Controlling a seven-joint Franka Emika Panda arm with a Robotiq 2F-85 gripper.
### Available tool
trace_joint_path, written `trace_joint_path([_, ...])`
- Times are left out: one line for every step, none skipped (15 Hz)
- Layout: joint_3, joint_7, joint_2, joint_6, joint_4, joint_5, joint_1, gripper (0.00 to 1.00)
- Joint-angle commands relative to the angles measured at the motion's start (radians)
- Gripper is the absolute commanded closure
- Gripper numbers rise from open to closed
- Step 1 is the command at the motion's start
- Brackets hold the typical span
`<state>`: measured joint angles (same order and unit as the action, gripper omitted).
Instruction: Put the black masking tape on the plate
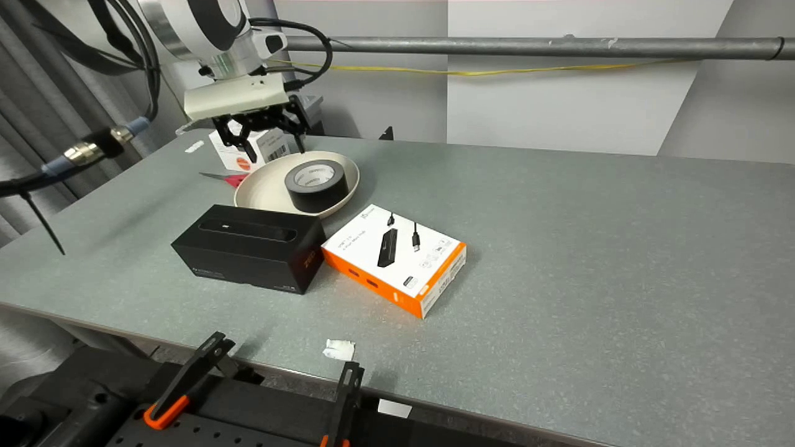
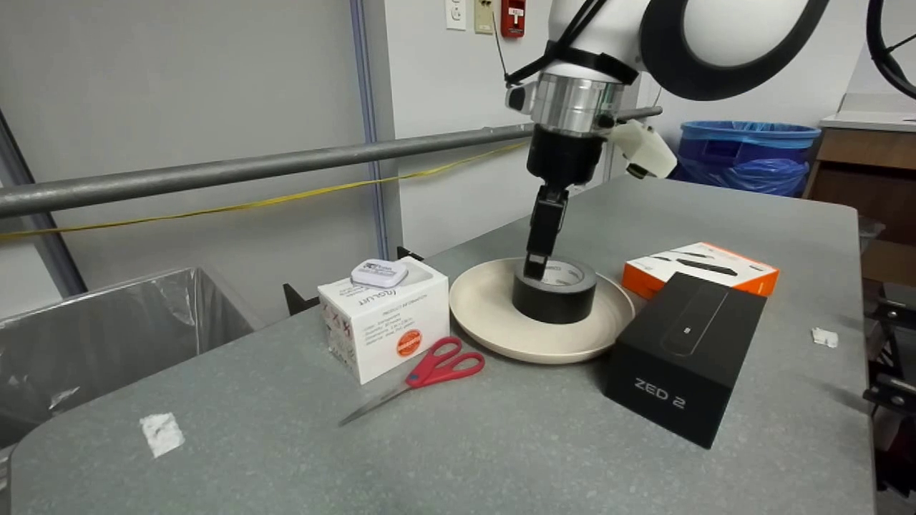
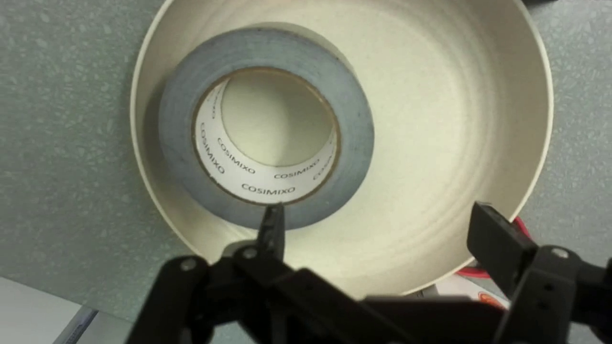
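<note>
The black masking tape lies flat on the plate; it shows in both exterior views (image 1: 318, 200) (image 2: 551, 304) and in the wrist view (image 3: 354, 138). The cream-white plate stands on the grey table in both exterior views (image 1: 266, 189) (image 2: 486, 315) and fills much of the wrist view (image 3: 430, 143). My gripper is open and empty, with its fingers wide apart, in both exterior views (image 1: 277, 154) (image 2: 534, 270) and the wrist view (image 3: 377, 210). It is above the plate, beside the tape. In the wrist view a fingertip overlaps the tape's edge; I cannot tell if they touch.
A black box (image 1: 248, 248) and a white-and-orange box (image 1: 397, 261) stand close by the plate. Red scissors (image 2: 436, 368) and a white box (image 2: 390, 325) with a small tin (image 2: 379, 273) are on its other side. A grey bin (image 2: 207, 307) stands beyond the table edge.
</note>
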<state>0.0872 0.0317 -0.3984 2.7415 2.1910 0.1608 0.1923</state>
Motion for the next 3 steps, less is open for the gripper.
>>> trace_joint_path([0.004, 0.0, 0.009, -0.01, -0.001, -0.004, -0.006, 0.0])
trace_joint_path([0.005, 0.0, 0.015, -0.016, -0.001, -0.006, -0.007, 0.0])
trace_joint_path([0.005, 0.0, 0.017, -0.017, 0.0, -0.007, -0.007, 0.0])
